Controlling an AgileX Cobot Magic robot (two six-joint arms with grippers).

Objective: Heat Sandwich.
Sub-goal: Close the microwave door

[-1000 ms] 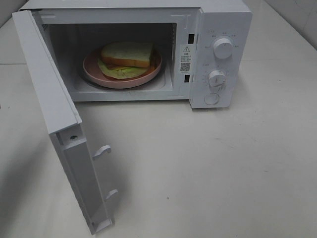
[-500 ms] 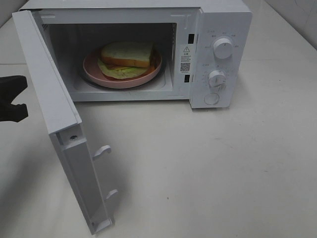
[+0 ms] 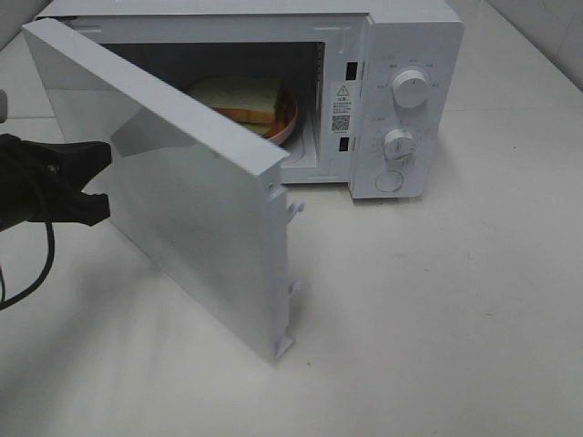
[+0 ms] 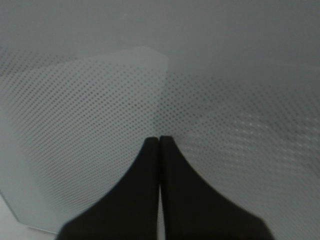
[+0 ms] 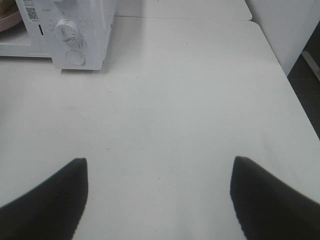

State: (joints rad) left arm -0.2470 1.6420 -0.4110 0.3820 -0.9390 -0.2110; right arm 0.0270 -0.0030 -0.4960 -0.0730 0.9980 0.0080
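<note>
The sandwich (image 3: 239, 95) lies on a pink plate (image 3: 288, 118) inside the white microwave (image 3: 414, 36), partly hidden by the door (image 3: 196, 209), which stands about half closed. My left gripper (image 3: 102, 180) is at the door's outer face on the left. In the left wrist view the left gripper (image 4: 159, 140) is shut with nothing in it, tips against the door's dotted window (image 4: 90, 100). My right gripper (image 5: 159, 160) is open and empty over bare table, right of the microwave (image 5: 75, 35); it does not show in the exterior high view.
Two knobs (image 3: 410, 89) (image 3: 399, 143) and a round button (image 3: 389, 181) sit on the microwave's right panel. The white table (image 3: 437, 309) spreads in front and to the right. Its right edge (image 5: 290, 80) shows in the right wrist view.
The door has swung from wide open to about half closed. The left gripper has come in from the left edge to the door's outer face. The right gripper holds still.
</note>
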